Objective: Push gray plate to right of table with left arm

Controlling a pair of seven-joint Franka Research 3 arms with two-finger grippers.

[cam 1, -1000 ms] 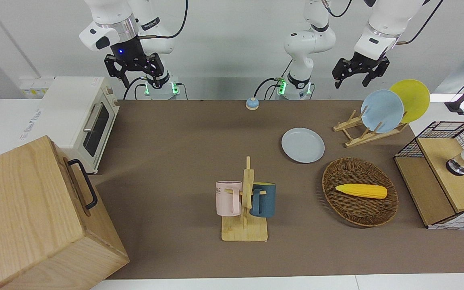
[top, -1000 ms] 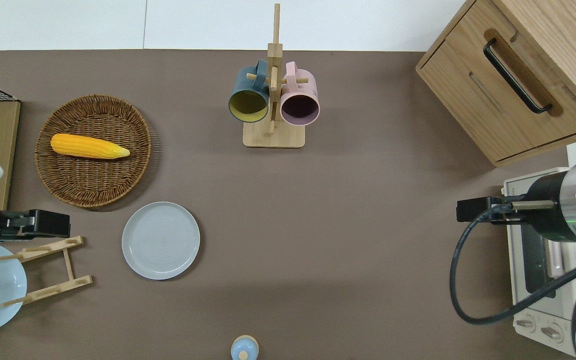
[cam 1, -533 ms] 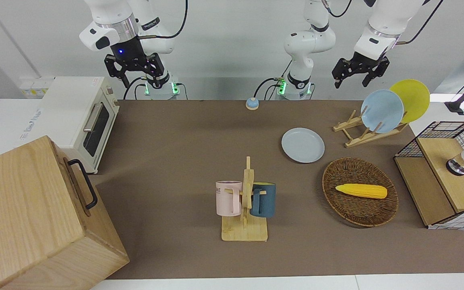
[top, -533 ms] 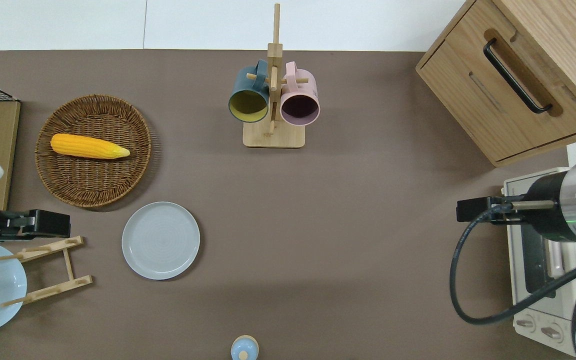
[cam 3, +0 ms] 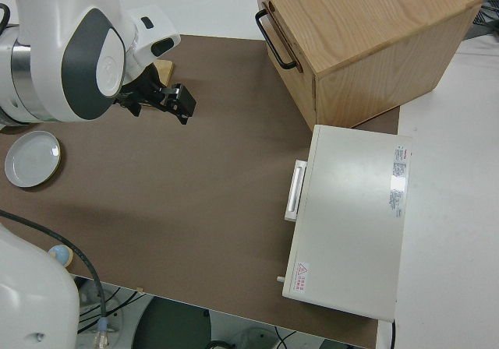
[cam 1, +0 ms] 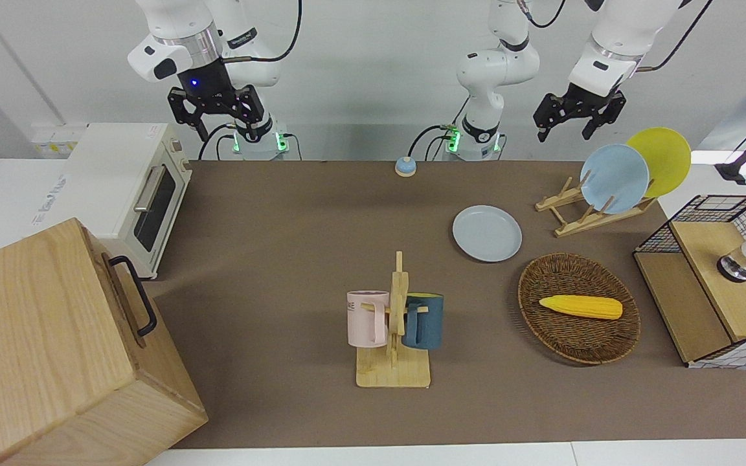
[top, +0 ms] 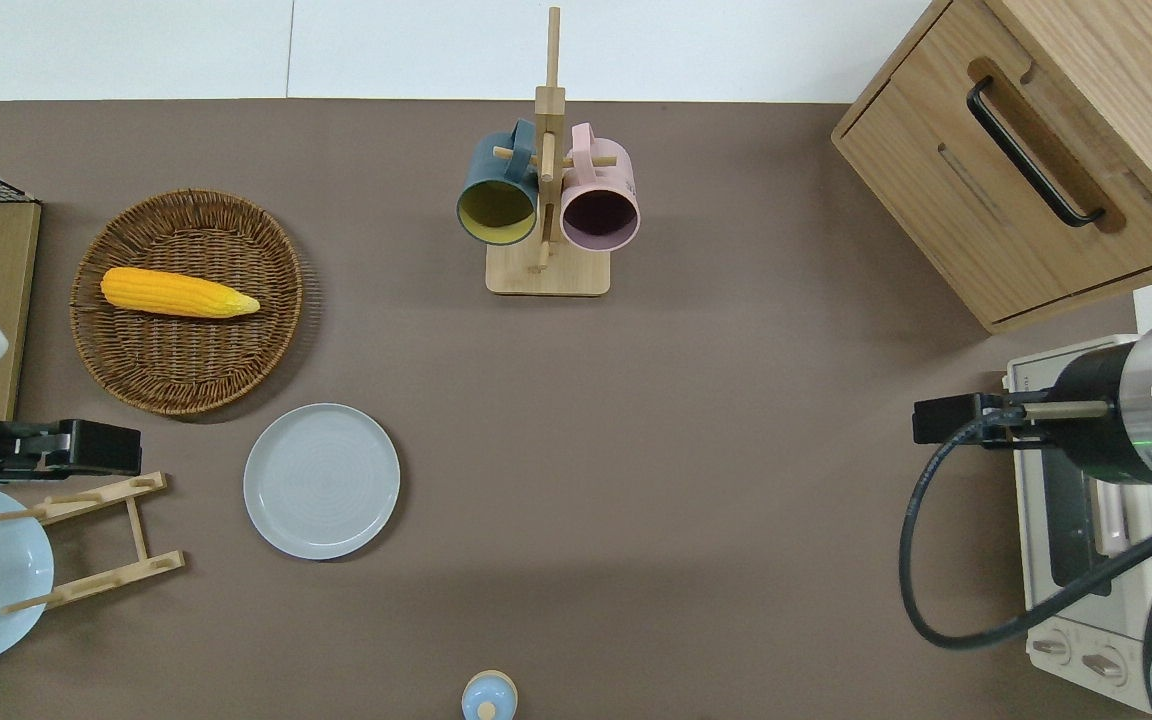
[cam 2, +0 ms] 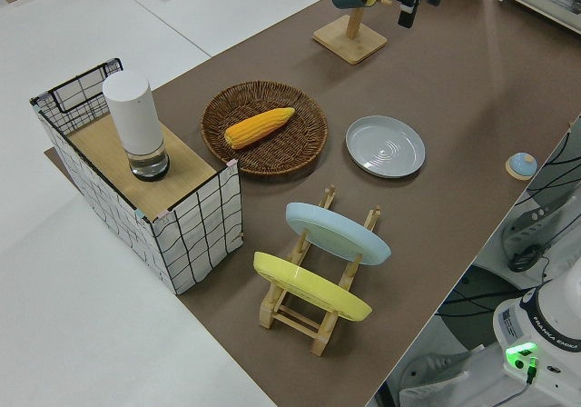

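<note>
The gray plate [top: 321, 480] lies flat on the table [top: 696, 480], beside basket [top: 186, 300] and rack [top: 86, 540], untouched. Your left gripper [cam 1: 572, 120], fingers spread, hangs over the rack; the right arm is parked. Next, bring the gripper down beside the plate's rim nearest the rack, then shove toward the right arm's end.

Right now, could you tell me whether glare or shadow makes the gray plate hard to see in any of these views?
Front view: the gray plate is evenly lit, its rim crisp on the table. Overhead view: only a thin shadow at its edge, concentric rings faintly visible. Left side view: a soft sheen, nothing washed out. Right side view: the right arm crowds it, but it shows whole.
</note>
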